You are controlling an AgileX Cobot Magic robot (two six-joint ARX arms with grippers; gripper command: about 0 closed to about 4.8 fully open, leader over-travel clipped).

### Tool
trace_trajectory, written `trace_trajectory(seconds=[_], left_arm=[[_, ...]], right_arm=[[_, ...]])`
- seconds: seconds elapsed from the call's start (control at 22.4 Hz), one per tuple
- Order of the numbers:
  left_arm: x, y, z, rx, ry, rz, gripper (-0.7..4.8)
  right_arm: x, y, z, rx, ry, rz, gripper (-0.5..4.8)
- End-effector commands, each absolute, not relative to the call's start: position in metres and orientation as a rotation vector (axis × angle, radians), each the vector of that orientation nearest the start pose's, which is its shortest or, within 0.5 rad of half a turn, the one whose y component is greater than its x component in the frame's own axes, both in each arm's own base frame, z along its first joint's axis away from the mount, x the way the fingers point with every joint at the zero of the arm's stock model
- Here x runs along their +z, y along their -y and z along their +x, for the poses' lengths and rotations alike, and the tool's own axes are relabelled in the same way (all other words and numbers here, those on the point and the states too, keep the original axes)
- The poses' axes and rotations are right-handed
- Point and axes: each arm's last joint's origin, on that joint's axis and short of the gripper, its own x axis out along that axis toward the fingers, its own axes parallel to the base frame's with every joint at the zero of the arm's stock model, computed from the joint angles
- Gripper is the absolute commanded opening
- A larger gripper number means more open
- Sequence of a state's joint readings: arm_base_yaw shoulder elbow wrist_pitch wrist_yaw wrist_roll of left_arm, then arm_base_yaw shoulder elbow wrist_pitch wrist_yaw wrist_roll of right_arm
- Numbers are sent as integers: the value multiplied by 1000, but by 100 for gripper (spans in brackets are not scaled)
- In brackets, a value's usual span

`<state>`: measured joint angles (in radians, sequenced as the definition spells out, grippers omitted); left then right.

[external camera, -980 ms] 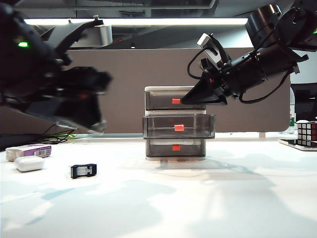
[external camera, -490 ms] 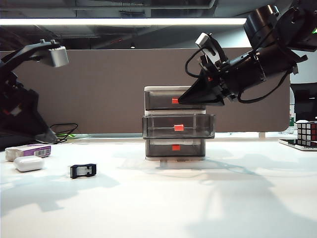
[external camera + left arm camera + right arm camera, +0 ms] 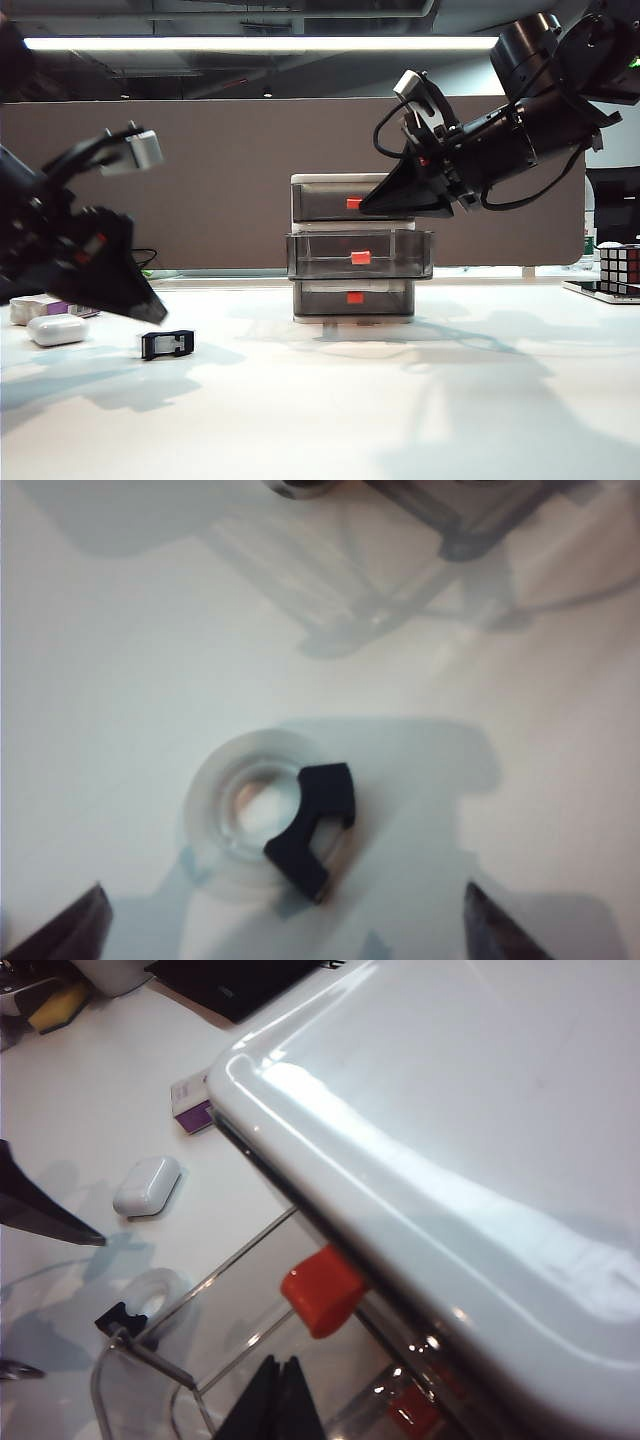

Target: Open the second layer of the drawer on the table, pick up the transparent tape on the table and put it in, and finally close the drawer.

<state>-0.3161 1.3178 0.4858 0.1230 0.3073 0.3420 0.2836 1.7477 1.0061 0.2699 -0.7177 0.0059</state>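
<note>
The drawer (image 3: 352, 250) stands mid-table, its second layer (image 3: 360, 255) pulled out toward the front. The transparent tape (image 3: 167, 344), a small black dispenser with a clear roll, lies on the table (image 3: 400, 400) to the left. My left gripper (image 3: 140, 300) hangs just above and left of the tape. In the left wrist view the tape (image 3: 262, 820) lies ahead of the open left gripper (image 3: 285, 945), one fingertip (image 3: 75, 930) at each side, nothing held. My right gripper (image 3: 375, 203) hovers by the top drawer's front. Its dark fingers (image 3: 280, 1400) are pressed together above the pulled-out second layer (image 3: 150, 1355).
A white rounded case (image 3: 57, 329) and a purple-and-white box (image 3: 40, 308) lie at the far left, behind the left arm. A Rubik's cube (image 3: 620, 268) sits at the right edge. The brown partition (image 3: 230, 180) closes off the back.
My left arm has swung from high at the left edge down toward the tape. The right arm has stayed by the top drawer.
</note>
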Motion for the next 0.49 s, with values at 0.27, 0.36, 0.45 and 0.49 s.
trace_trajectory(seconds=[0.27,0.36,0.45,0.49], left_arm=[[135,91,249,-719,-546,319,479],[131,93,255,-722,-560,318,479],[126,95,262,-728,-580,315,479],[125,96,263,-738,-584,309,479]], right_arm=[[205,-122,347,1000,-474,113,-5],[204,-122,347,1000,-476,114,-5],[204,-122,347,1000,-479,114,-5],[204,-122,347,1000,-480,114,-5]])
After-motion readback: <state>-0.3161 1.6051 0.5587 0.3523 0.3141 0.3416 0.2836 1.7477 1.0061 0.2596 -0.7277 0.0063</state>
